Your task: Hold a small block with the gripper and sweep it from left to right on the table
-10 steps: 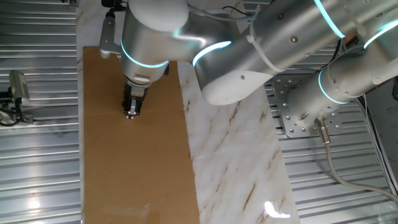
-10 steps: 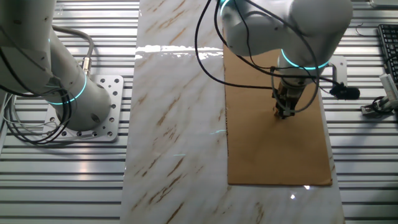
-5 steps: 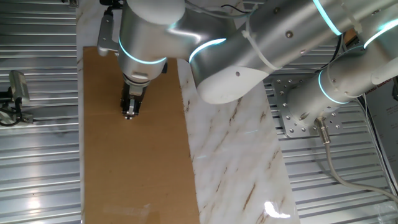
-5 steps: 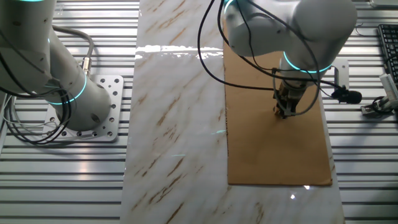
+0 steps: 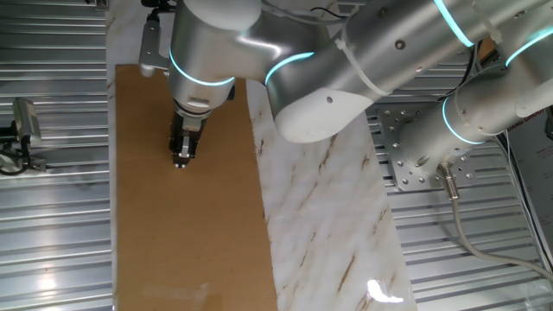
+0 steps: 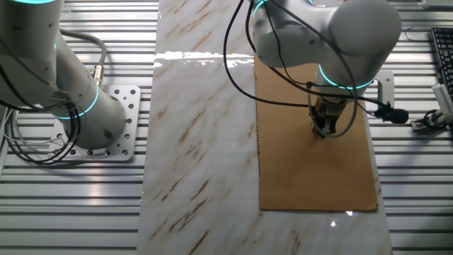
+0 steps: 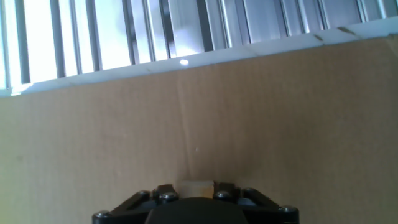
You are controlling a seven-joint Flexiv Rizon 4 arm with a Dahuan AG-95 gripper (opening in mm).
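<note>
Small block: a pale tan cube (image 7: 195, 186) sits between the fingertips of the pincer, only its top edge showing in the hand view; in the two fixed views it is too small to make out apart from the tip.
Pincer: the narrow black pincer (image 5: 181, 158) (image 6: 323, 130) (image 7: 195, 188) points straight down, its tip at the brown panel; its two fingers are clamped on the small block, one on each side.
Surface: the surface (image 5: 199, 250) (image 6: 318, 177) (image 7: 261, 112) is a brown panel lying on top of a white marble panel (image 5: 328, 216) (image 6: 198, 127) with brown veins; the pincer stands on the brown part, well apart from its edges.
Containers: none can be made out on the surface.
Arm above the pincer: a bulky silver-white arm (image 5: 346, 60) (image 6: 333, 28) with a glowing cyan ring (image 5: 200, 80) (image 6: 345, 76) just above the wrist; black cables (image 6: 241, 64) loop beside it over the marble.
Around: ribbed grey metal surround (image 5: 52, 233) (image 6: 417, 184) (image 7: 155, 28) lies beyond the brown panel's edge ahead of the pincer; the same arm's base stands on a bolted plate (image 5: 415, 155) (image 6: 113, 134) on the far side of the marble, well apart from the pincer.
In the way: the brown panel near the pincer shows only a faint vertical crease (image 7: 182, 124) ahead of the tip.
</note>
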